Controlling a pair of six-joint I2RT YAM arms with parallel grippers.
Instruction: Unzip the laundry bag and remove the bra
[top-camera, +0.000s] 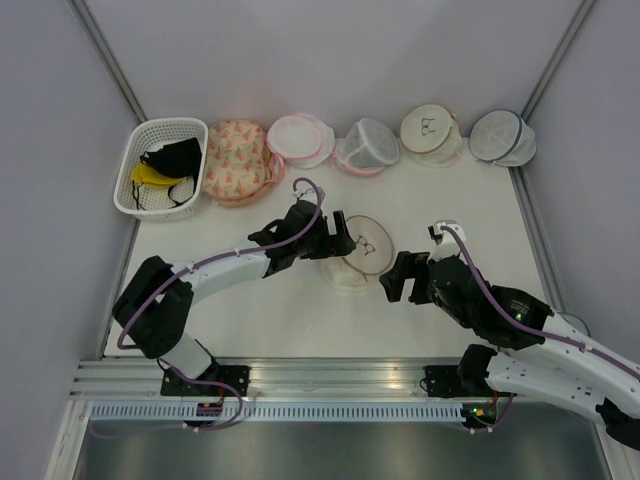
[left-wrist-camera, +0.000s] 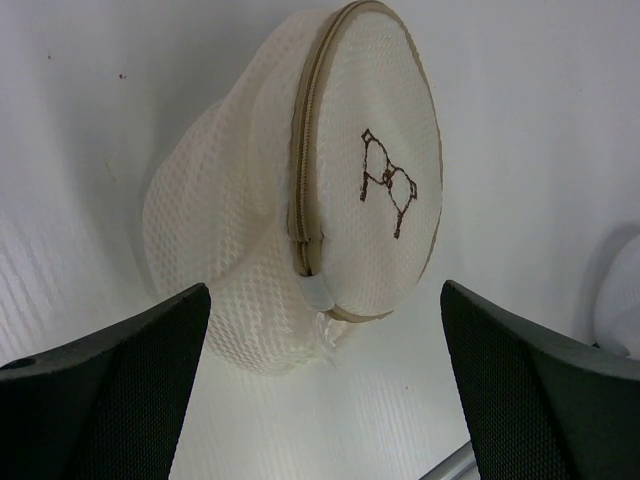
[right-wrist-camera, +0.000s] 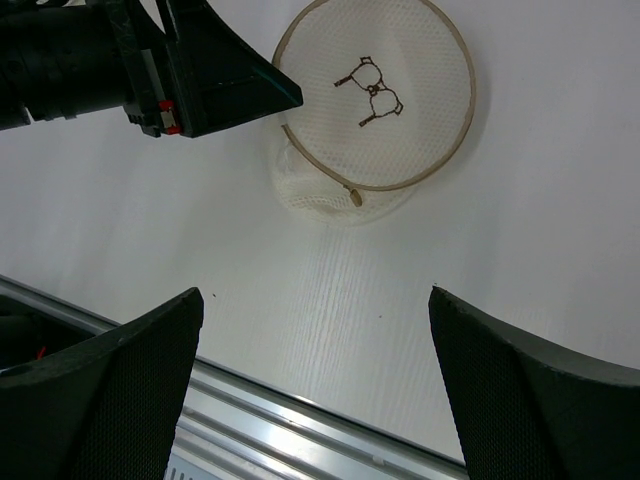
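Read the left gripper (top-camera: 338, 240) as spread wide, with nothing between its fingers (left-wrist-camera: 120, 390). Read the right gripper (top-camera: 398, 280) likewise: jaws fully apart, empty.

Locate the laundry bag (top-camera: 362, 252) at mid-table, just beside the left fingertips at their 3 o'clock in the top view; cannot tell whether touching. From the right gripper, find it at 10 o'clock, near but apart. Treat the left arm as the nearer.

In the left wrist view, expect the bag dead ahead at 12 o'clock, resting on its domed side with the flat face tilted up on edge and the zip trim (left-wrist-camera: 300, 170) running from 12 down to 6. In the right wrist view, look for a small tan tab (right-wrist-camera: 353, 197), judged the zip pull, at 6 o'clock on the face rim, toward the near rail (right-wrist-camera: 290, 420).

No sight of the bra; presumably inside the mesh.

Allow for bare table (top-camera: 300, 310) at the bag's 6 o'clock. Keep off the other pouches (top-camera: 370, 145) at 12 and the basket (top-camera: 160, 165) at 10, both well apart.
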